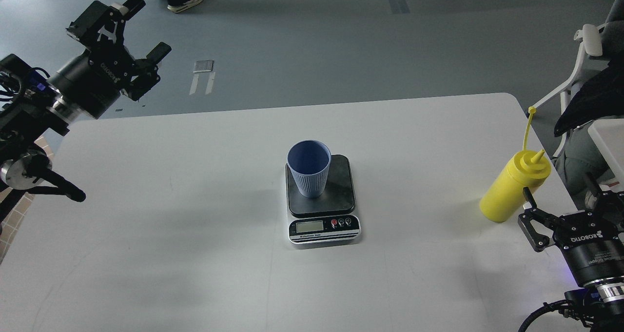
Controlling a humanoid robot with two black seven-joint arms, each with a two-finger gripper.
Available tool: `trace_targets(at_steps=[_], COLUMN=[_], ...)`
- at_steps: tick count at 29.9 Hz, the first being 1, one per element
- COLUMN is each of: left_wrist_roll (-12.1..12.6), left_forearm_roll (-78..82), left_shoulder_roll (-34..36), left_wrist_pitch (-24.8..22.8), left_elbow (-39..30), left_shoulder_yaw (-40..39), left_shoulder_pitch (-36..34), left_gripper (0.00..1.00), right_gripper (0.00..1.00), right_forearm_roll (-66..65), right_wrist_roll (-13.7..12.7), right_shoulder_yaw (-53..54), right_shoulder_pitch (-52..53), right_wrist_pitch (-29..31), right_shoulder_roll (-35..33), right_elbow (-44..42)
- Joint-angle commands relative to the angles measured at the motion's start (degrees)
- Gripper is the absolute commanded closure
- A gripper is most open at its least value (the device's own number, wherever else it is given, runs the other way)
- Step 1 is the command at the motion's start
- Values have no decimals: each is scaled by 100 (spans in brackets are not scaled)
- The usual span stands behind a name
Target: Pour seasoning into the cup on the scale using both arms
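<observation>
A blue cup [309,168] stands on the scale [322,199], ready for filling. The yellow bottle [512,185] waits far right of the scale. Right gripper [555,203], wide open beside the bottle, holds nothing. Left gripper [139,27] hovers far left, wide open.

Matte white table [195,215] top, smooth with faint scuffs. Ribbed blue-grey plastic cup [309,170], dull finish. Scale [322,200] with a dark matte platform, shiny silver base, glossy little buttons. Soft-sheen yellow plastic seasoning [512,185] bottle. Black matte left gripper [141,29] and right gripper [555,210], bare metal rings behind.
</observation>
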Motion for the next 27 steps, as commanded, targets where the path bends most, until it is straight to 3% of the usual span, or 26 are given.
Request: trace_targets(at_steps=[1,9,15,19,27], left_wrist_roll=[0,0,0,0,0], left_forearm_roll=[-8,-8,-8,-17,-87], left_shoulder_roll=[0,88,79,26,-299], left_wrist_pitch=[0,-53,-53,-53,-9], left_elbow=[-1,-1,-1,-1,16], left_shoulder_yaw=[-2,-63,-178,-248,-275], left_shoulder_pitch=[22,57,57,39,-382], left_gripper=[2,2,2,2,2], right_gripper=[0,1,1,1,1], right_forearm_roll=[-3,-29,-204,-1606,-2701], right_wrist_roll=[-10,-18,-53,-54,-1], right_shoulder_yaw=[59,278,340,69,-1180], right_shoulder_pitch=[-20,190,1823,3736,5525], right_wrist_pitch=[0,0,0,-75,-66], right_shoulder_roll=[-151,-317,-1073,-1443,-759], right_elbow=[324,860,966,336,-818])
